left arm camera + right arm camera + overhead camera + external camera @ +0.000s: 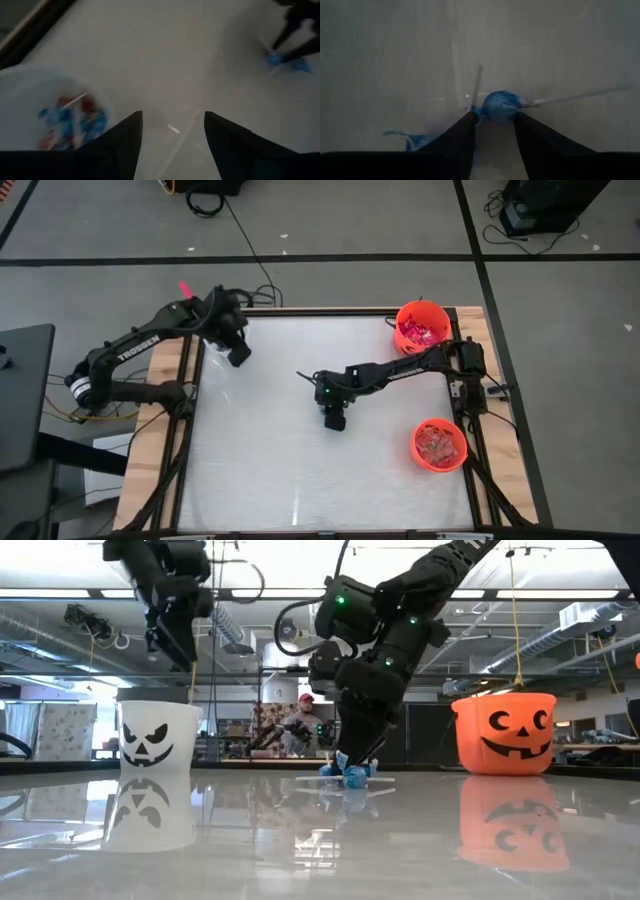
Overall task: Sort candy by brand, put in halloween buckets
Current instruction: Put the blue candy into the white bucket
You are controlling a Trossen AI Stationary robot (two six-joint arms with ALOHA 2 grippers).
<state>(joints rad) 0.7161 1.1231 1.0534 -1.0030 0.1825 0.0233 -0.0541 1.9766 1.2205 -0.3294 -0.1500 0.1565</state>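
White worktop (pixel 300 470), lab behind. I've got the right gripper (pixel 492 125) down mid-worktop, fingers straddling a blue lollipop (pixel 499 106) but not yet clamped. Left gripper (pixel 172 131) hangs spread beside the white bucket (pixel 30 95), likely post-drop.

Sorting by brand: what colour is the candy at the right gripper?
Blue candy, between the right gripper fingers; right wrist view.

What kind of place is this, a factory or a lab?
Most likely a robotics lab or workshop: exposed ceiling ducts, cables on the floor, a person at a cluttered bench, and two robot arms over a framed table.
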